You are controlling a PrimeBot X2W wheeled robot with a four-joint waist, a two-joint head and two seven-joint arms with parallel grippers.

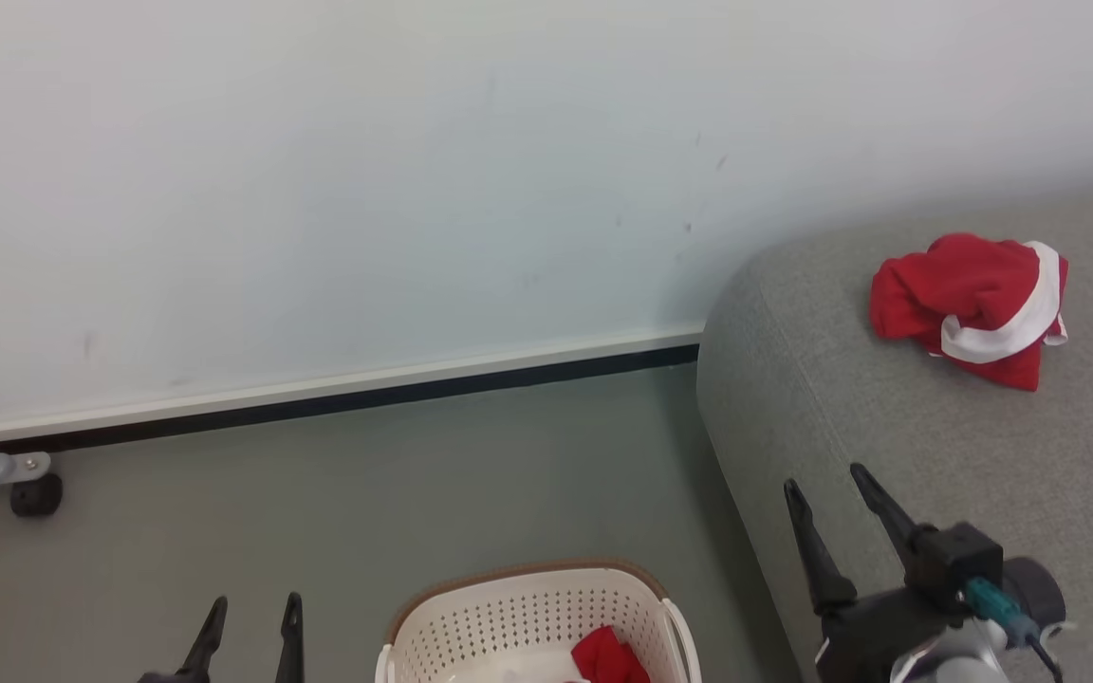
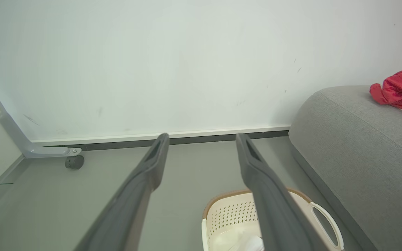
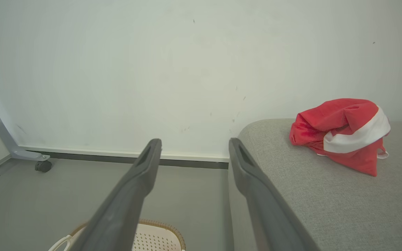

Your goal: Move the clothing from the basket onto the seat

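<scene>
In the head view, the grey sofa (image 1: 888, 446) is at 3 o'clock. 1 bunch of red clothes (image 1: 969, 299) with a white band lies on top of it, at 2 o'clock. The basket (image 1: 527, 575) sits on the floor (image 1: 366, 493) at 6 o'clock, near the sofa, and a red piece (image 1: 609, 656) shows inside it. The left claw (image 1: 252, 607) is at 7 o'clock, wide open and holding nothing. The right claw (image 1: 824, 480) is at 5 o'clock, in front of the sofa's edge, open and holding nothing

In the left wrist view, the left claw (image 2: 202, 139) is spread open with nothing in it. The basket (image 2: 326, 223) is at 6 o'clock

In the right wrist view, the right claw (image 3: 194, 143) is wide open and has hold of nothing. The bunch of red clothes (image 3: 340, 136) lies on the sofa at 3 o'clock
</scene>
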